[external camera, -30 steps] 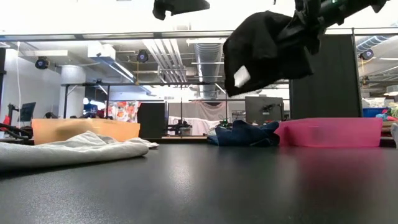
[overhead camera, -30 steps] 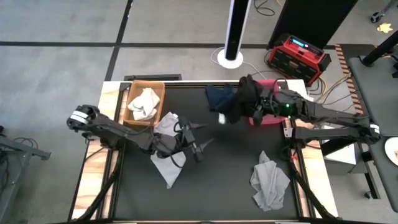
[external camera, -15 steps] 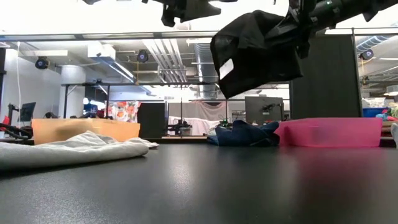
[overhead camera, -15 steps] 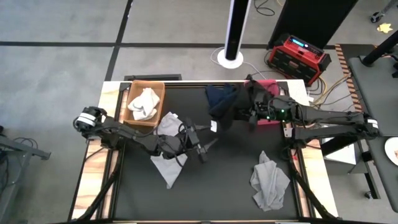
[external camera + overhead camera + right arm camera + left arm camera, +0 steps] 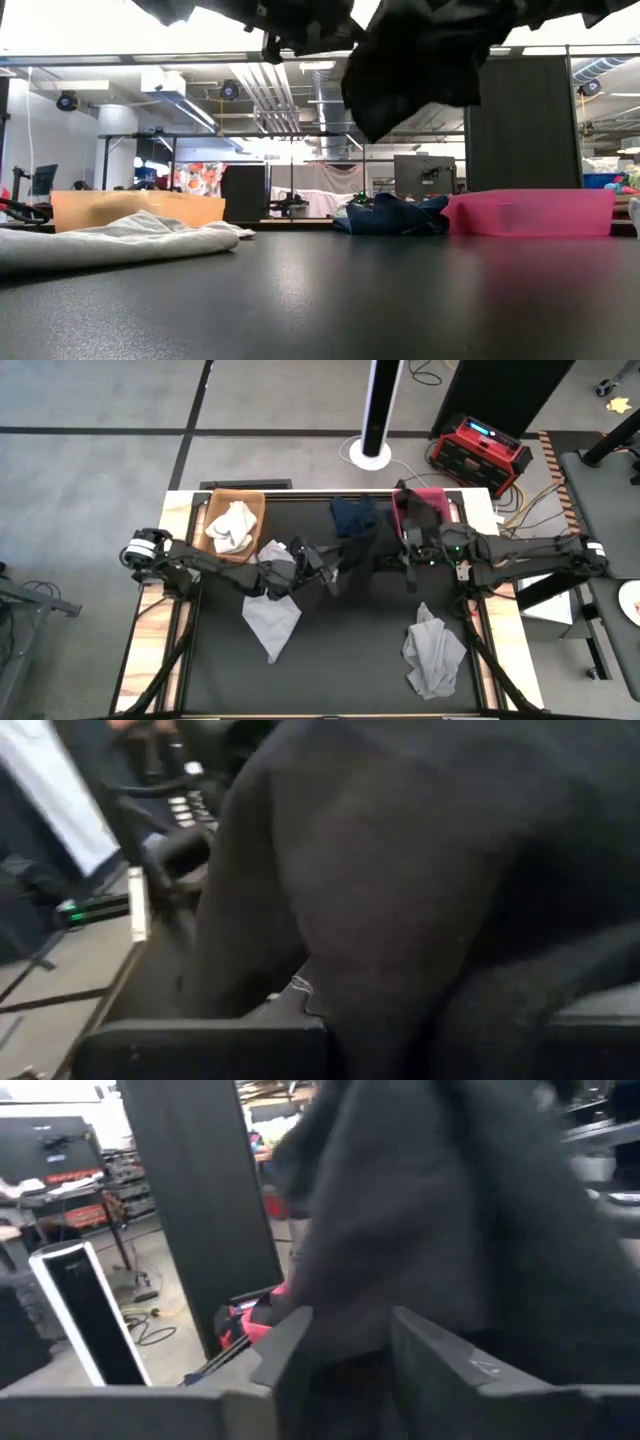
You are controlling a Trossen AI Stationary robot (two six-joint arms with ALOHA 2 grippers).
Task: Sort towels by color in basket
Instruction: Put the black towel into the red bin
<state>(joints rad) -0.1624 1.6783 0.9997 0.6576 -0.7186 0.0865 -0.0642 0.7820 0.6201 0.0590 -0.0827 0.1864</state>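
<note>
Sorting is partly done: I see a white towel [image 5: 231,526] in the tan basket [image 5: 213,506], my right pincer [image 5: 408,552] pinching a black towel [image 5: 372,550] mid-worktop beside my spread left pincer [image 5: 336,572]; navy [image 5: 351,515] and grey towels [image 5: 433,652] remain out.

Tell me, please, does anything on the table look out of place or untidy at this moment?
Yes. Two light grey towels lie crumpled on the bare table, one near the left arm and one near the front right, outside any basket. A navy towel sits beside the pink basket, not inside it.
</note>
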